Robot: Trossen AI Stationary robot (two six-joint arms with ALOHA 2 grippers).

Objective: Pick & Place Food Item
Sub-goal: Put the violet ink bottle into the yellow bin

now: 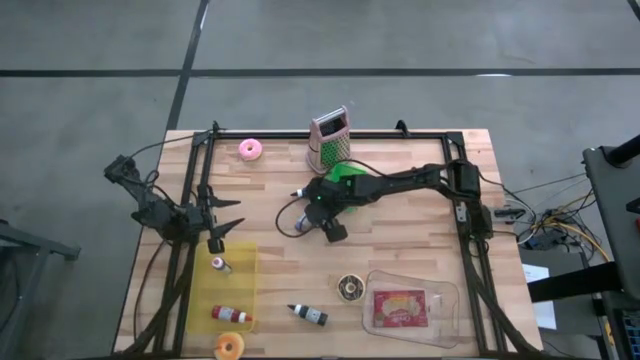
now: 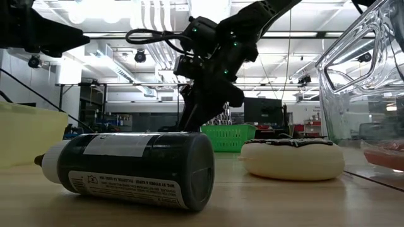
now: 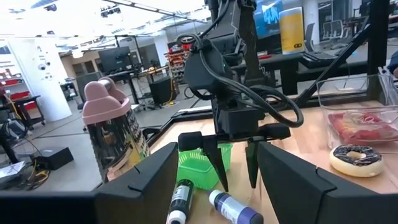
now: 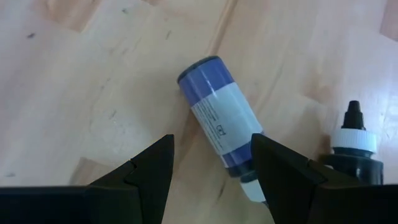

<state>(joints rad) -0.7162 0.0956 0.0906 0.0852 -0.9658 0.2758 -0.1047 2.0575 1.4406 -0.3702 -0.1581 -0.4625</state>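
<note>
Two dark fingers of your right gripper [image 4: 211, 165] are standing spread, gripping nothing, hovering directly over the blue bottle [image 4: 217, 121] lying on its side at mid-table. You are lining up the pick; next you likely need to descend, straddling its smooth, white-labelled cylinder, then close. Just beside it is lying a dark bottle [image 4: 351, 149] with a white collar. Your left gripper [image 1: 222, 228] is waiting, also spread, by the yellow tray [image 1: 245, 290].

blue bottle [image 4: 219, 128] nozzle behind right finger, black bottle [image 4: 357, 153] cut by frame edge
</note>
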